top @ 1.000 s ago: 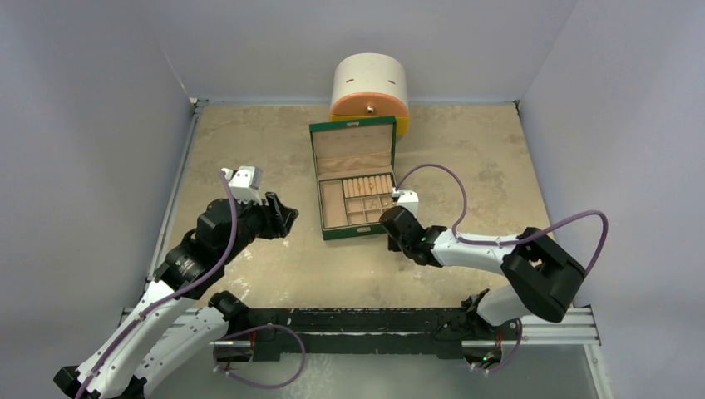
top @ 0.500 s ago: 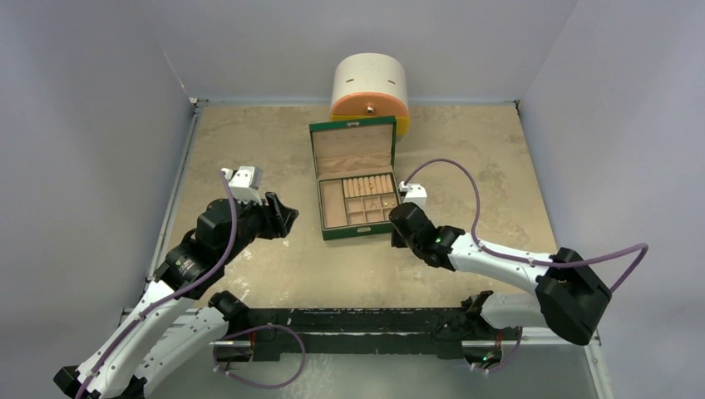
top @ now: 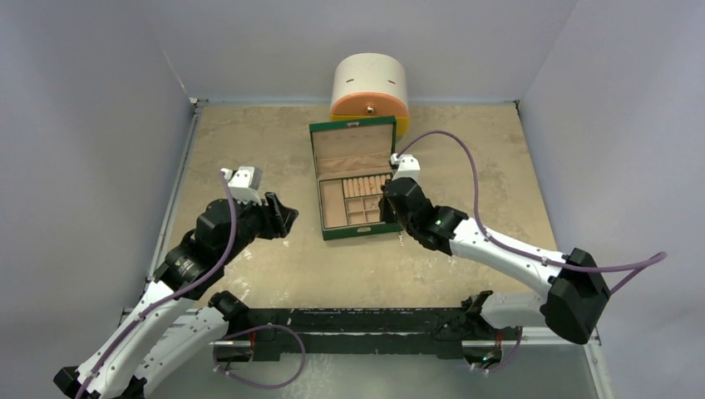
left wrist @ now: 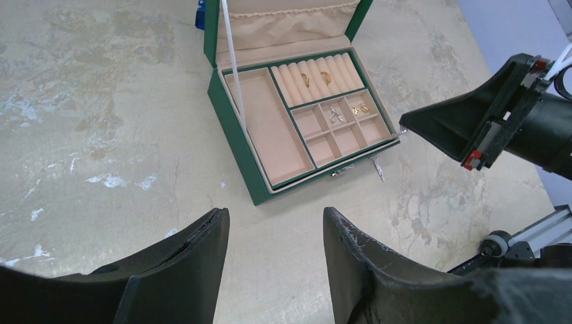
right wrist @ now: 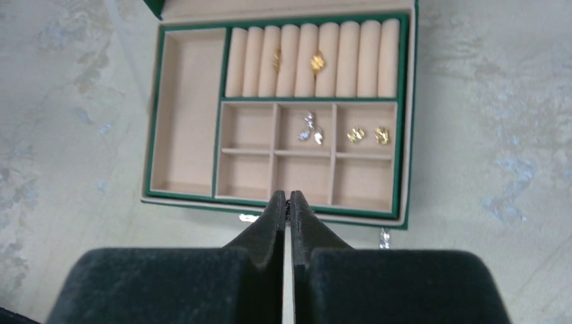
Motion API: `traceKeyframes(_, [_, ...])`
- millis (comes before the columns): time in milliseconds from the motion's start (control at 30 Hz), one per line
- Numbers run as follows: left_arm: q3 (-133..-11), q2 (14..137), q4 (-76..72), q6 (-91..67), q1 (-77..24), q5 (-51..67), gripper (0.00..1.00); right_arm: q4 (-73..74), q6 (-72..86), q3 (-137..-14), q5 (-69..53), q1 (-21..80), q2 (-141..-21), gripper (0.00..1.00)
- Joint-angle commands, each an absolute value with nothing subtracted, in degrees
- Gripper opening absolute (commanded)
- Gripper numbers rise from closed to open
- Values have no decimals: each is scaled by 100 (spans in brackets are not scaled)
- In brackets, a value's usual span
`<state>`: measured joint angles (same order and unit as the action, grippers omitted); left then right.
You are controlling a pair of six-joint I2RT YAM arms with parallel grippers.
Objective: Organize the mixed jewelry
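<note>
The green box [top: 317, 204] lies open mid-table. In the right wrist view two gold rings [right wrist: 317, 62] sit in its ring rolls, silvery bits [right wrist: 309, 129] lie in a middle compartment, and gold pieces [right wrist: 367, 134] lie in the compartment to their right. One silvery piece [right wrist: 384, 237] lies on the table by the box's front right corner, and it also shows in the left wrist view [left wrist: 378, 169]. My right gripper [right wrist: 285, 197] hovers over the box's front edge, shut, with a tiny silvery bit pinched at its tips. My left gripper [left wrist: 275, 219] is open and empty, left of the box.
A white and orange round container [top: 370, 91] stands behind the box against the back wall. The box lid [top: 352, 143] stands open towards the back. Grey walls close in the left, back and right sides of the table.
My right arm has swung from the table by the box's right front corner up and back over the box's front right part. My left arm has not moved.
</note>
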<state>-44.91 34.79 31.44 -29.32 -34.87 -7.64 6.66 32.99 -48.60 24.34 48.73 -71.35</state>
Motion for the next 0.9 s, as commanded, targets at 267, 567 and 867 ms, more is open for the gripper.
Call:
traceKeyframes(267, [-4631, 3365, 2993, -2856, -3437, -702, 53, 28, 3050, -5720, 1940, 4895, -8177, 1])
traceKeyframes(567, [-4632, 3346, 2988, -2856, -3436, -710, 53, -196, 3202, -5949, 1903, 4910, -8821, 1])
traceKeyframes(867, [-4633, 3365, 2997, -2865, -3437, -727, 53, -95, 3511, -6227, 2238, 4913, -9368, 2])
